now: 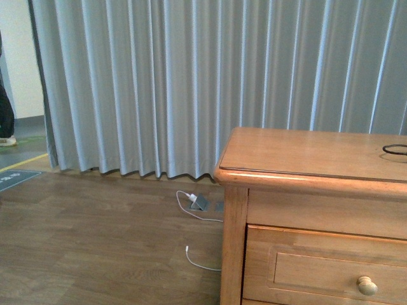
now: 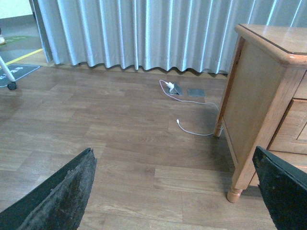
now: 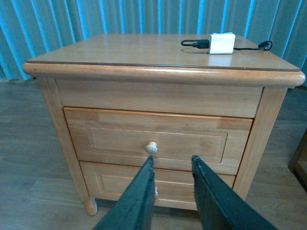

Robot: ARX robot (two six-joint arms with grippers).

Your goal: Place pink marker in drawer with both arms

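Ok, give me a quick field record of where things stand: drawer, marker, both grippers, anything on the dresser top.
drawer: shut, knob facing the right gripper
pink marker: not visible in any view
left gripper: open, empty, over bare wood floor beside the dresser
right gripper: open, empty, in front of the drawer knob, not touching it
dresser top: white charger with black cable
floor: white cable near the curtain

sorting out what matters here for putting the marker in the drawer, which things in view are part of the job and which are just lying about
Part of the job:
- drawer, shut, with its knob
- right gripper, open, in front of the drawer
- left gripper, open, over the floor
- no pink marker shows in any view

Just lying about:
- white charger and black cable on the dresser top
- white cable on the floor
- curtain
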